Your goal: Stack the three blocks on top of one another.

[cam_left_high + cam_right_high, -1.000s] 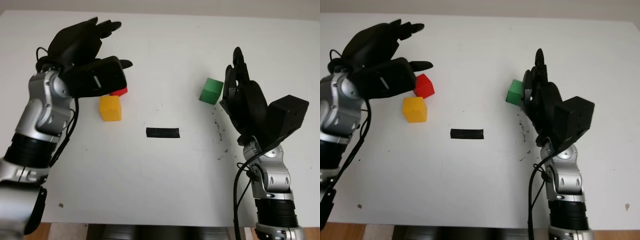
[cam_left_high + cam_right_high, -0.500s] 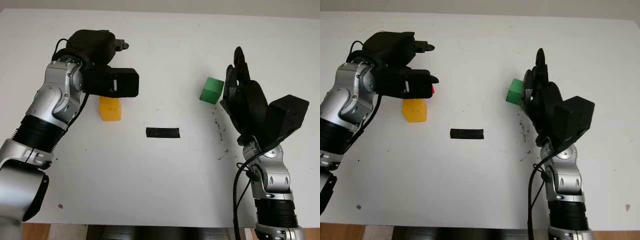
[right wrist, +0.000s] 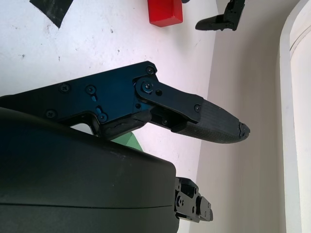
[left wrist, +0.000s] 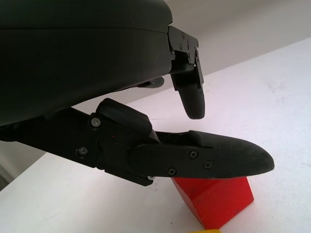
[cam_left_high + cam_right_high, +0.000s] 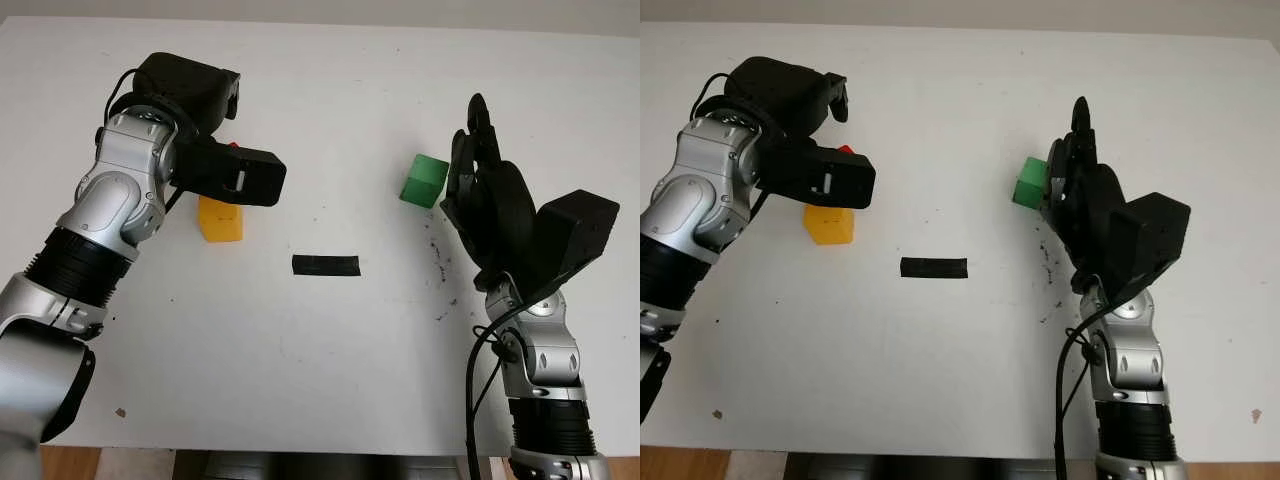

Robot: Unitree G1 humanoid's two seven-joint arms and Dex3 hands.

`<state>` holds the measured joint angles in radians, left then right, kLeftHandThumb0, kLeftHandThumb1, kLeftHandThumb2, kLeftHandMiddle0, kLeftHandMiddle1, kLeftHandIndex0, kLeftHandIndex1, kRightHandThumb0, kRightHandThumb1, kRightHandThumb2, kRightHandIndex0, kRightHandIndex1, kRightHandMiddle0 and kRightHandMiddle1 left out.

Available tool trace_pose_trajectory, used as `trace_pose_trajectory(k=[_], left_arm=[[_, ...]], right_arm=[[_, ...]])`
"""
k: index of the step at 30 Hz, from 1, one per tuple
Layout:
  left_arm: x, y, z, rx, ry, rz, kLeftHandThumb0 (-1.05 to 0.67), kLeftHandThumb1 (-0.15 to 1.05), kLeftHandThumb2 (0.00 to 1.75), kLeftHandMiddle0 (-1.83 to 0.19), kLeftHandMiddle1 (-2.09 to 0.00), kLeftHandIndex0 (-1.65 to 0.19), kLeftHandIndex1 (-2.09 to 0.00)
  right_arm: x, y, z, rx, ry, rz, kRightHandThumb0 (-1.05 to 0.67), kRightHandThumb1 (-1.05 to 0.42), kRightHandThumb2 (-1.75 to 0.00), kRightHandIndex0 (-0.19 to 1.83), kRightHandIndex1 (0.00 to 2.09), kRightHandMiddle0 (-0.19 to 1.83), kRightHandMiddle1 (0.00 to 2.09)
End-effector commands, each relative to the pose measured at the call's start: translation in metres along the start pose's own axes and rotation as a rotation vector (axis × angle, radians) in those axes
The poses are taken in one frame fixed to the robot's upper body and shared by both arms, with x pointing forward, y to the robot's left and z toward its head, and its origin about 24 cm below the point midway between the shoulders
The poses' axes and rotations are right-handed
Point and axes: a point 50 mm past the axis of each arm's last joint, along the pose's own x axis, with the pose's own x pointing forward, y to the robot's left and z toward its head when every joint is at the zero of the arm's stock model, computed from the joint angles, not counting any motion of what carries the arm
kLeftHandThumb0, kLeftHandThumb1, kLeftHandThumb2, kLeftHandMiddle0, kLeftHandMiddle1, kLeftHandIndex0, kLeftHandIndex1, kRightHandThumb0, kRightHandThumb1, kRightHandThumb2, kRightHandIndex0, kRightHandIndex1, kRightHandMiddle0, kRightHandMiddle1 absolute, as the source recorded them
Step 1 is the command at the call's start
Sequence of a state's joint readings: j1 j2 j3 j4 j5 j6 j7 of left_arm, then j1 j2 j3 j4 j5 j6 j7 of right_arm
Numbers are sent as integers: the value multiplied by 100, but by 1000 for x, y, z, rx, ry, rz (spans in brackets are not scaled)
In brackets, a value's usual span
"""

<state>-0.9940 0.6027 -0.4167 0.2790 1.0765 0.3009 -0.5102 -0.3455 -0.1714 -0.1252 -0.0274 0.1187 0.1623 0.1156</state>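
A yellow block (image 5: 220, 218) lies on the white table (image 5: 320, 380) at the left. The red block (image 5: 845, 150) sits just behind it, almost wholly covered by my left hand (image 5: 225, 150). In the left wrist view one black finger (image 4: 218, 158) stretches across the top of the red block (image 4: 214, 199), and another finger (image 4: 192, 94) hangs apart from it. That hand is open and grips nothing. A green block (image 5: 423, 181) stands at the right. My right hand (image 5: 478, 185) is open just to the right of the green block, not holding it.
A short strip of black tape (image 5: 325, 265) lies on the table between the two arms. Dark specks (image 5: 438, 262) dot the surface next to the right hand. The table's front edge (image 5: 320, 450) runs along the bottom.
My left hand has turned over and come down a little, still well above the red block, hiding most of it. The blocks and the right hand have not moved.
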Motion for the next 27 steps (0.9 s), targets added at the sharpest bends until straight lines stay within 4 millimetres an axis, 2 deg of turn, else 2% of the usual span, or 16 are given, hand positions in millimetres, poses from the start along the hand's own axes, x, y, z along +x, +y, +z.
trace_pose_trajectory(k=[1,4,7,9,12,16,18,22,25,27], left_arm=[[-3,-1,-2,5,10,-7,-97,105,38,-26,-11,7,-151],[-3,-2,-2,34,30,-24,-99,105,41,-32,-16,6,-140],[-4,-5,-2,51,45,-43,-99,105,42,-25,-18,12,-124],[-4,-10,-2,30,43,-66,-97,105,41,-19,-13,8,-116],[-2,-16,-2,18,51,-92,-96,105,41,-10,-6,-6,-67],[0,-22,1,43,68,-94,-97,105,41,-7,-5,-9,-52],[1,-25,1,46,83,-89,-97,105,40,-7,-6,-15,-36],[2,-29,3,61,99,-95,-98,105,39,-12,-7,-18,-31],[3,-31,3,55,95,-98,-99,105,39,-15,-6,-10,-68],[3,-32,3,53,101,-104,-99,105,39,-12,-4,-5,-78]], right_arm=[[-3,-1,2,0,-16,-14,-70,-105,-77,-19,0,-19,0],[-3,-1,2,-3,-16,-20,-70,-105,-77,-19,0,-19,0],[-3,-1,2,-1,-18,-22,-70,-105,-77,-19,0,-19,0],[-2,-1,2,-4,-18,-24,-70,-105,-77,-19,0,-19,0],[-2,-1,2,-4,-18,-25,-71,-105,-77,-19,0,-19,0],[-3,-2,2,-6,-20,-26,-71,-105,-76,-19,0,-19,0],[-3,-2,2,-11,-19,-28,-71,-105,-77,-19,0,-19,0],[-4,-3,3,-11,-21,-28,-71,-105,-77,-19,0,-19,0],[-5,-3,3,-6,-26,-28,-71,-105,-77,-19,0,-19,0],[-5,-3,3,-6,-26,-27,-69,-105,-77,-19,0,-19,0]])
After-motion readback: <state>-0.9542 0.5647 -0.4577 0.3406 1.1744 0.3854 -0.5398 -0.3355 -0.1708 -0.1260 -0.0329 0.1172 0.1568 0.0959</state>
